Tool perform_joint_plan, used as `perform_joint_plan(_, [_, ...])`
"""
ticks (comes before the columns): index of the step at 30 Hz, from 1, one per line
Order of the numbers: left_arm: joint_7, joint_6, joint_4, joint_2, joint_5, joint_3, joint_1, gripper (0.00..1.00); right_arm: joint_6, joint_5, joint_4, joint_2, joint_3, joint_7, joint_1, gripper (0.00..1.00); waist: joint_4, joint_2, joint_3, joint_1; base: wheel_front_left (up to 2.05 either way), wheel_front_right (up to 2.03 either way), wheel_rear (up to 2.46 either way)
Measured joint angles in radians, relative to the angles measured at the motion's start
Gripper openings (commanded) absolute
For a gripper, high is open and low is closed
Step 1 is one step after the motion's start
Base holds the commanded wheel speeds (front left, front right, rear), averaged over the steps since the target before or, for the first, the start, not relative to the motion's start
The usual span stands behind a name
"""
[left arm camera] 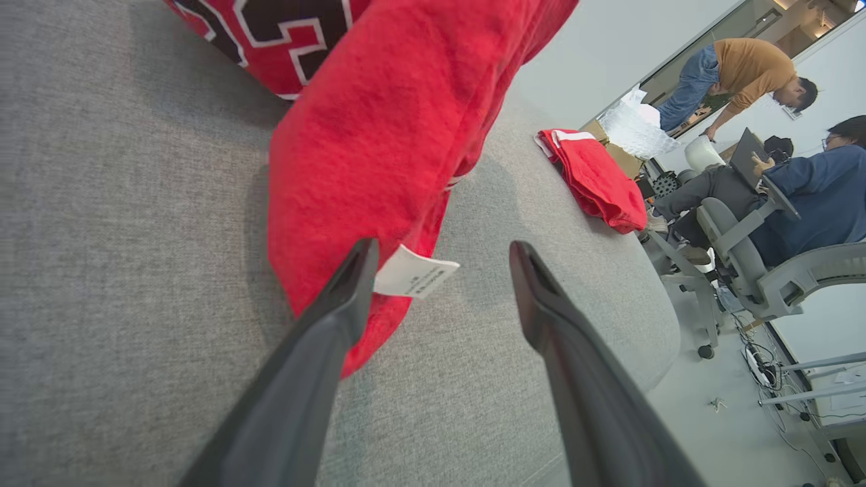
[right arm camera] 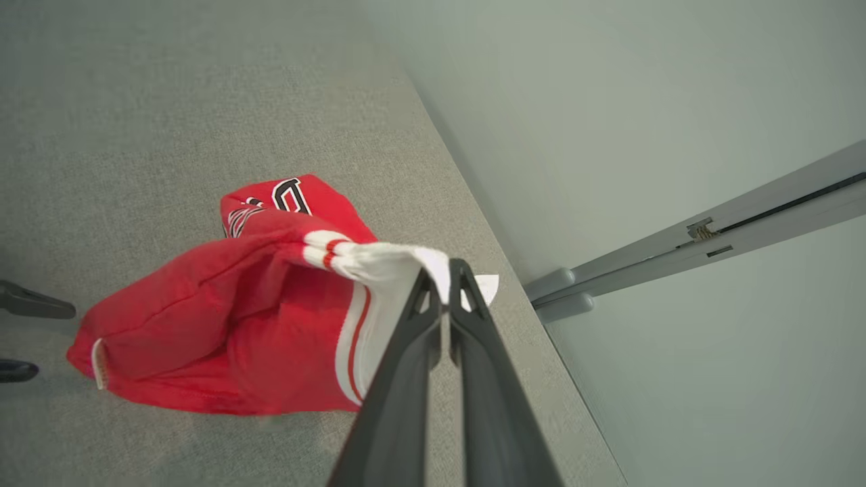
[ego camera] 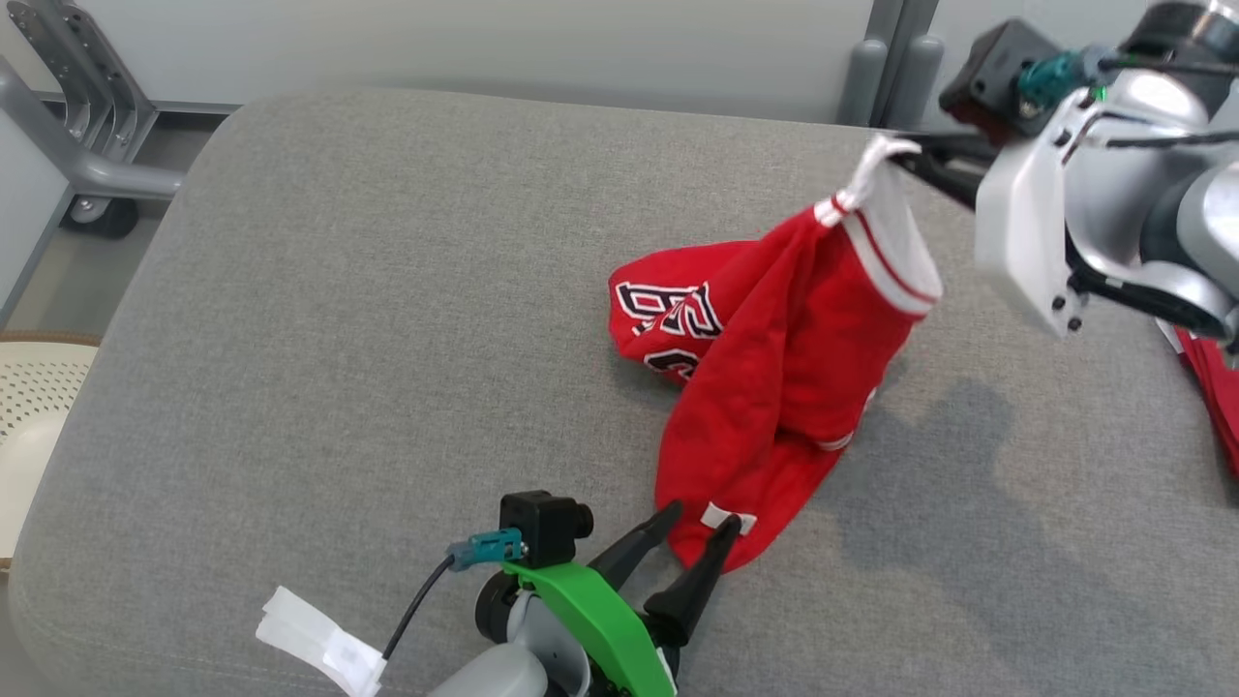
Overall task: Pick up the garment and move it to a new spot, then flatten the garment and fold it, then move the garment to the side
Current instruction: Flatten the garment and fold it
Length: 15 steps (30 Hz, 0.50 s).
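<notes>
Pinching the jersey by its hem at two o'clock with the closed right gripper, letting cloth trail onto the cushion; holding the left gripper wide open at six o'clock around the tag, gripping nothing.

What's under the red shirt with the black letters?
The red fabric jersey with black lettering rests on the flat grey fabric cushion, and its shadow falls alongside. The right claw pinches its white-trimmed end up. Anything beneath the crumpled heap is covered.
</notes>
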Motion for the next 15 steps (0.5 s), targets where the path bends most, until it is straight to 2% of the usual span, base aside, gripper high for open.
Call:
perform_joint_plan(9, [-0.010,0.018,0.084,0.000,0.011,-0.026,-0.003,1.00,0.000,0.026,0.030,0.013,-0.007,-0.046,0.033,0.00,-0.017,0.0000,0.016,0.0000,0.00,0.00,0.00])
perform_joint_plan(15, [-0.021,0.018,0.095,0.000,0.011,-0.056,-0.006,1.00,0.000,0.016,0.049,0.008,-0.053,-0.070,-0.045,0.00,-0.035,0.0000,0.034,0.0000,0.00,0.00,0.00])
